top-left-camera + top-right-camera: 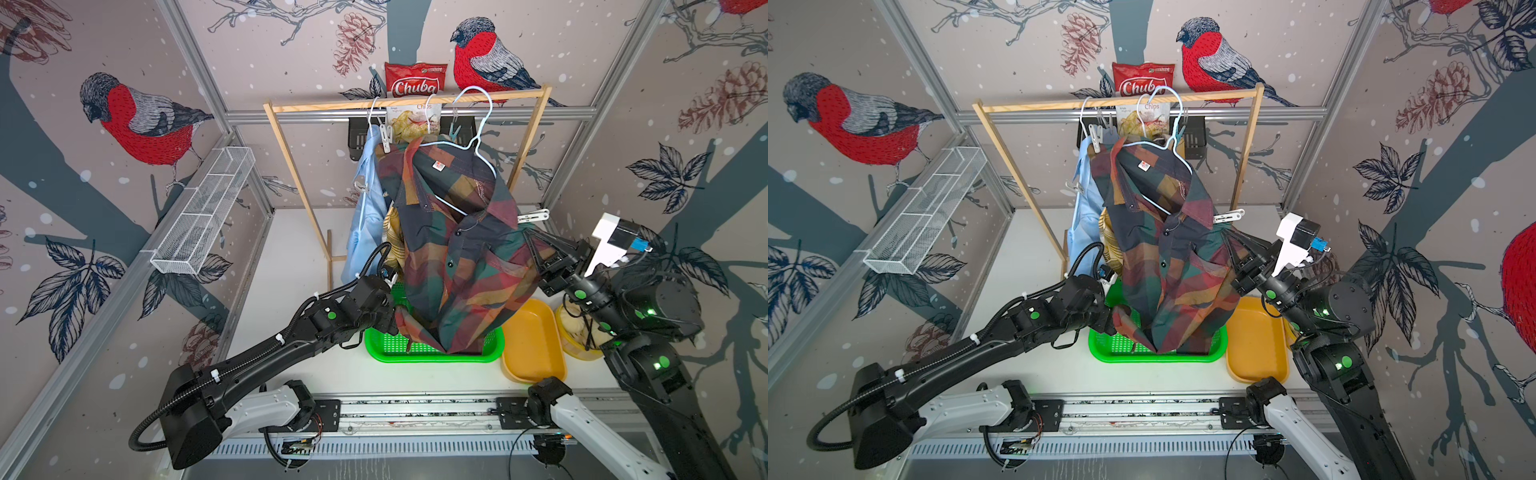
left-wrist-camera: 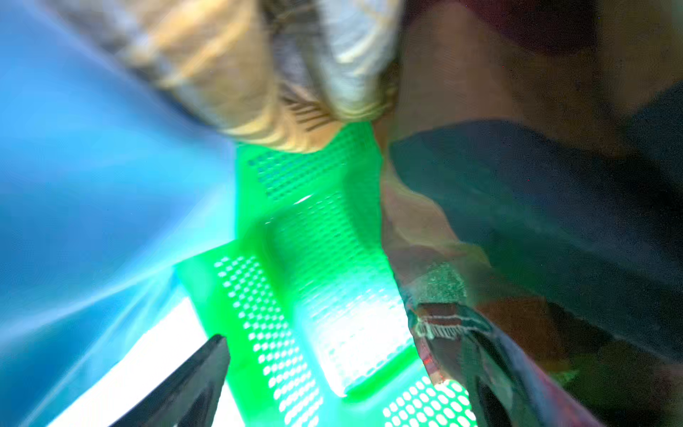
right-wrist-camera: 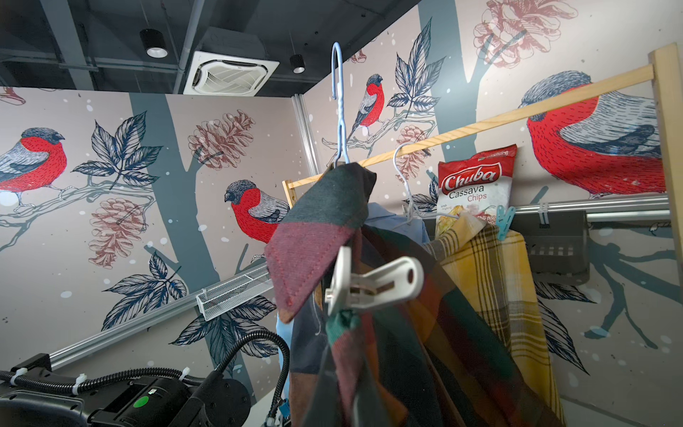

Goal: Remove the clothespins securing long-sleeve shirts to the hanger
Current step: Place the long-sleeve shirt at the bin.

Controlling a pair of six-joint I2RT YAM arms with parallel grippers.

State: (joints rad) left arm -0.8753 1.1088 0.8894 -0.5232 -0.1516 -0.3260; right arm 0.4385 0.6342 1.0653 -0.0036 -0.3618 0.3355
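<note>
I judge the task unfinished: at centre right a white clothespin [image 1: 533, 216] is clipped to the dark plaid shirt [image 1: 457, 257], the right gripper [image 1: 530, 239] clenched just below it, the left gripper [image 2: 332, 392] spread empty over the green basket [image 1: 432, 356], further clothespins [image 1: 386, 135] at upper centre.

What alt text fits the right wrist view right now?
A white clothespin, close to the camera, clamps the dark plaid shirt on its light blue wire hanger. Behind it hangs a mustard plaid shirt pinned by a light blue clothespin, with a red chips bag and the wooden rail beyond.
</note>
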